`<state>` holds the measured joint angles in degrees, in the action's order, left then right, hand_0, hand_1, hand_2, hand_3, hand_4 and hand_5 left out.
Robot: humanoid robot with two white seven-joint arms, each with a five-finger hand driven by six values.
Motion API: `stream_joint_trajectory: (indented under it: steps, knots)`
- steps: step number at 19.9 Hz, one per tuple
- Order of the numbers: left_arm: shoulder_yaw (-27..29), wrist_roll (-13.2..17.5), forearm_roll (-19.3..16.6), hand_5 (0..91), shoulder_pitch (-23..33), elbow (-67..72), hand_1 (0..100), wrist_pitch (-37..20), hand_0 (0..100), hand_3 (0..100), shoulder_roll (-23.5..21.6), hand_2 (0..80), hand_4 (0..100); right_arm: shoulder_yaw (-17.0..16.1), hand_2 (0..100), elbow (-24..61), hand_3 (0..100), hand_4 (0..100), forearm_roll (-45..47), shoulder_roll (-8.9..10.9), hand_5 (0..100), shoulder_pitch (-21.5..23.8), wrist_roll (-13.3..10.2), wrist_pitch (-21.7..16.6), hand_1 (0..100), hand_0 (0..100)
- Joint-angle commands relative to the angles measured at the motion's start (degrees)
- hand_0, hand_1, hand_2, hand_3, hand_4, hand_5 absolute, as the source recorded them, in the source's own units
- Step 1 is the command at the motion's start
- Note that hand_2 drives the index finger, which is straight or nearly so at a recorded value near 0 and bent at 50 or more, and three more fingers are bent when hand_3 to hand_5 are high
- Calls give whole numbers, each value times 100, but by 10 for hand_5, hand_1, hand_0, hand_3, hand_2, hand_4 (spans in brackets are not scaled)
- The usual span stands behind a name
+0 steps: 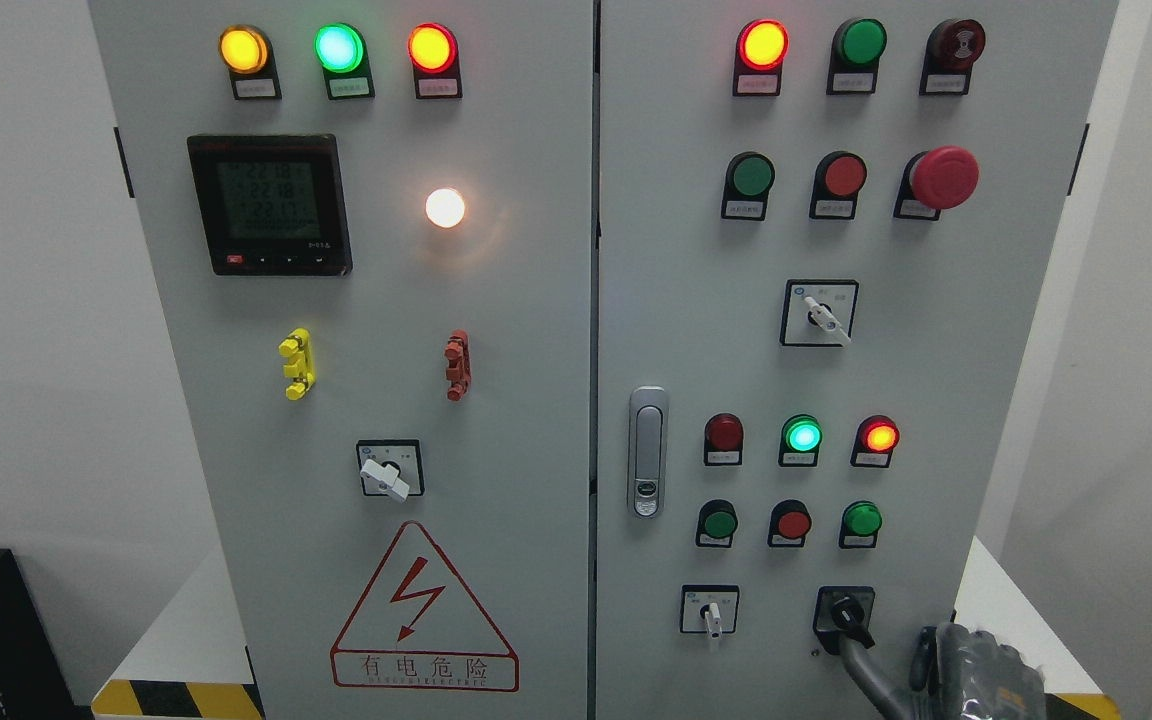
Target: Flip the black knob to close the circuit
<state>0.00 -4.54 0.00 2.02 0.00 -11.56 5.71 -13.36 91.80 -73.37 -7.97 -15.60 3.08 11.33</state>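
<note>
Your right hand point(976, 670) in its grey glove sits at the bottom right, one long finger point(861, 665) touching the black rotary knob point(848, 612) low on the grey cabinet's right door point(936, 400) — other fingers loosely curled, holding nothing. Looks like contact is made; next you'd need sideways push to turn it.

Two cabinet doors side by side, seam down the middle. Left door point(356, 300): three lamps along the top, meter point(269, 204) below them w/ a lone lamp point(445, 208) to its right, selector switch point(388, 470) lower, warning sign point(424, 612) under that. Right door point(836, 350): latch handle point(647, 452) near the seam, knob point(844, 612) at bottom right, right hand point(976, 670) just below-right of it, one finger point(861, 672) reaching up to the knob.
</note>
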Motion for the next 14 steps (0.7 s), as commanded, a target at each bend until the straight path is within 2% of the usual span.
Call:
stream_joint_trajectory:
  steps: [1,14]
  knots:
    - [-123,-20,-123,0,0,123,556,-4,120,0,0,0,0,-53,771,31,934,781,25,6,804,-40,-9,1,64,0]
    - [-123,-29,-123,0,0,123,556,-4,120,0,0,0,0,-62,770,40,933,780,51,14,801,-92,0,1,63,0]
